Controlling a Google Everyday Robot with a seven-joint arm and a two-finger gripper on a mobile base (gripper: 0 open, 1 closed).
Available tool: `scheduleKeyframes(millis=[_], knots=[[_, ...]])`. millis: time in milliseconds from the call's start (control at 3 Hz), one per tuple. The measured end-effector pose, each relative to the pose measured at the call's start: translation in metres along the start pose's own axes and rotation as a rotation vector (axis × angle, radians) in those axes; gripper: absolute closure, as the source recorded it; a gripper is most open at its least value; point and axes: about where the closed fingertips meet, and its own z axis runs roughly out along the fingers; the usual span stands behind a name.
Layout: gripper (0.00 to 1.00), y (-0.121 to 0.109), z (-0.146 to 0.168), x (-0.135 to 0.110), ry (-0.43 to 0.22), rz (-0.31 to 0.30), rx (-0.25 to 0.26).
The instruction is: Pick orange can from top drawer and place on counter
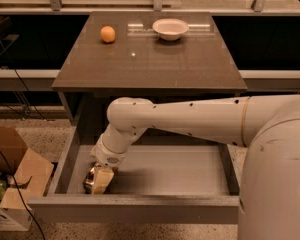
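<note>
The top drawer (155, 171) is pulled open below the counter (150, 54). The orange can (91, 179), shiny gold-brown, sits on the drawer floor in the front left corner. My gripper (101, 176) reaches down into the drawer from the white arm (190, 121) and is right at the can, touching or covering its right side. Part of the can is hidden behind the gripper.
An orange fruit (108, 34) and a white bowl (170, 28) stand at the back of the counter. A cardboard box (15, 179) and cables lie on the floor left of the drawer. My large white arm body fills the right side.
</note>
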Motion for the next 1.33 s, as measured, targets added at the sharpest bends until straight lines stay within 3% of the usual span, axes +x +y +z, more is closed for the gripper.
scheduleKeyframes(millis=[1000,1333], knots=[[0.96,0.0001,-0.0011,-0.0010,0.001,0.004,-0.003],[1.00,0.0001,-0.0014,-0.0011,0.001,0.004,-0.003]])
